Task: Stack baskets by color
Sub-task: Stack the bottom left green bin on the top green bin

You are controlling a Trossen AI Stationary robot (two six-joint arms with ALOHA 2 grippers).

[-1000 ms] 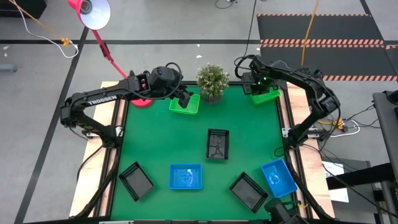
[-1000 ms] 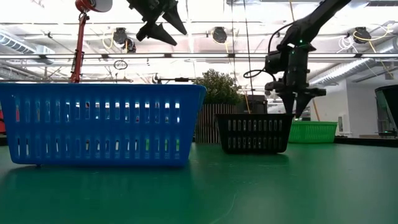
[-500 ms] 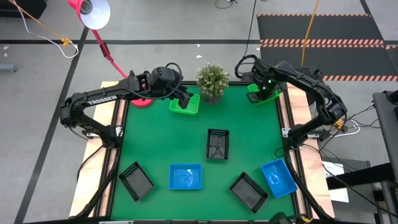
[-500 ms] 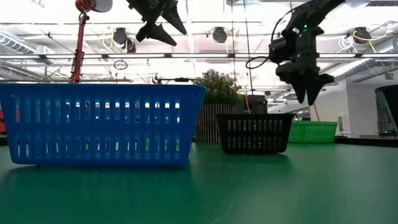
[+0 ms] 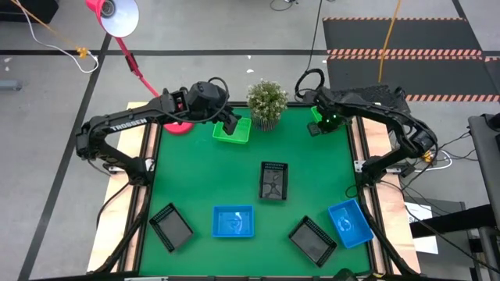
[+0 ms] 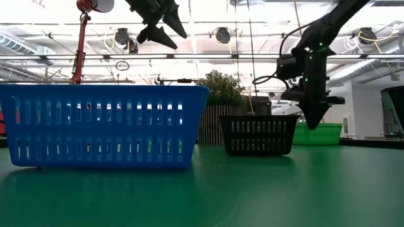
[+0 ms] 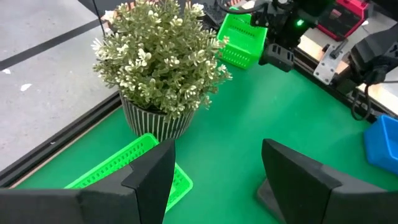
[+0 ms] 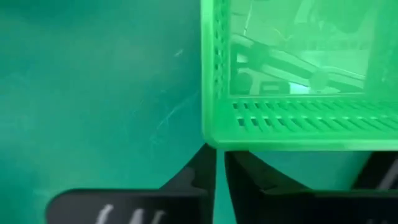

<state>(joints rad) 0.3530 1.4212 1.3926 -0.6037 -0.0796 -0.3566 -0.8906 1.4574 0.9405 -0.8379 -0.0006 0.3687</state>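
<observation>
The right gripper (image 5: 316, 127) had been snapped shut empty just beside the far-right green basket (image 8: 298, 74); no grasp was secured. The left gripper (image 5: 232, 126) was held open above the other green basket (image 5: 233, 133).

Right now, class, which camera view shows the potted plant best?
The left wrist view: the potted plant fills its upper left part, with leaves and striped pot plain. The high view shows it whole but small; the low view has it half hidden behind baskets; the right wrist view misses it.

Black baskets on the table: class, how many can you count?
3: one black basket mid-table, one at the near left corner, one near right beside a blue basket. None seems hidden.
</observation>
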